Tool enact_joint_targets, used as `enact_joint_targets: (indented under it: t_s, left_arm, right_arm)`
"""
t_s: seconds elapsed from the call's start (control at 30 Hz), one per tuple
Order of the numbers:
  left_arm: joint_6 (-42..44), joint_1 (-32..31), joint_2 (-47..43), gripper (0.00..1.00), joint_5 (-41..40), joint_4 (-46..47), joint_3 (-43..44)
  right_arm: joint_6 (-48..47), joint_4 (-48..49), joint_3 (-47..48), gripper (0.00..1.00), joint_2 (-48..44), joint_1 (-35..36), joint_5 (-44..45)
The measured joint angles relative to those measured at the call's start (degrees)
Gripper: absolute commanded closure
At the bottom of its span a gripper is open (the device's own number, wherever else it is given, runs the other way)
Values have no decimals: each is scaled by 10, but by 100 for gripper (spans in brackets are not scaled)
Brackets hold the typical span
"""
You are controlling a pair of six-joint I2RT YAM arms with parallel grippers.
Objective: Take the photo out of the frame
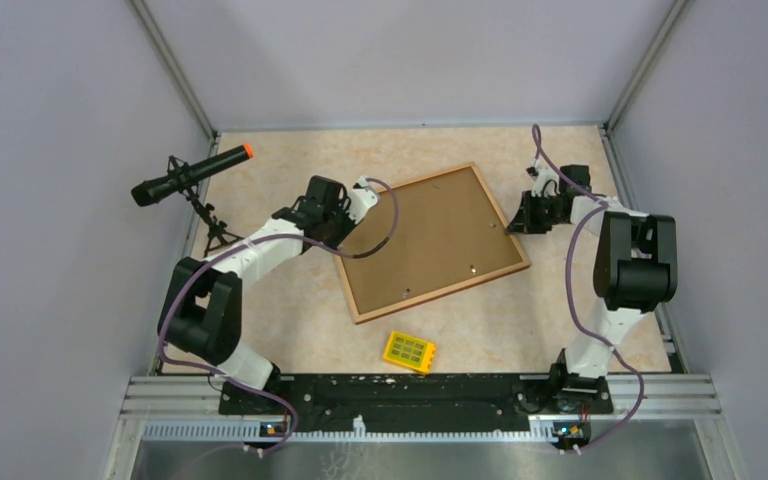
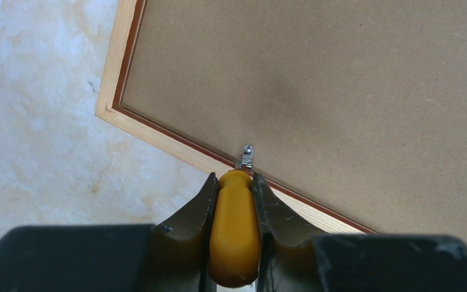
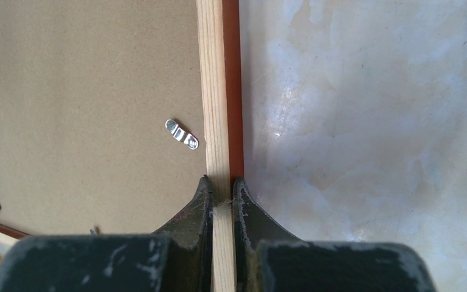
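The frame (image 1: 430, 240) lies face down on the table, brown fibreboard back up, inside its light wood rim. The photo is hidden under that back. My left gripper (image 2: 233, 177) is at the frame's left edge (image 1: 358, 195), shut on a yellow-handled tool (image 2: 235, 231). The tool's front end is at a small metal clip (image 2: 246, 157) on the rim. My right gripper (image 3: 221, 182) is at the frame's right edge (image 1: 517, 222), shut on the light wood rim (image 3: 216, 91), one finger on each side. Another metal clip (image 3: 182, 134) lies on the back just left of that rim.
A small yellow block (image 1: 409, 351) sits on the table in front of the frame's near edge. At the left side, a black microphone-like device with an orange tip (image 1: 190, 175) stands on a small tripod. Walls close in the table at left, right and back.
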Motion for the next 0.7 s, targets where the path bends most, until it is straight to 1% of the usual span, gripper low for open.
enact_joint_targets:
  t_s: [0.23,0.7]
  left_arm:
    - [2,1,-1,100,9,2,-2]
    - [-3,7,-11,100,77,-24,-2]
  right_arm:
    - [1,0,0,100,0,0,0]
    - [1,1,0,100,1,-1,-2]
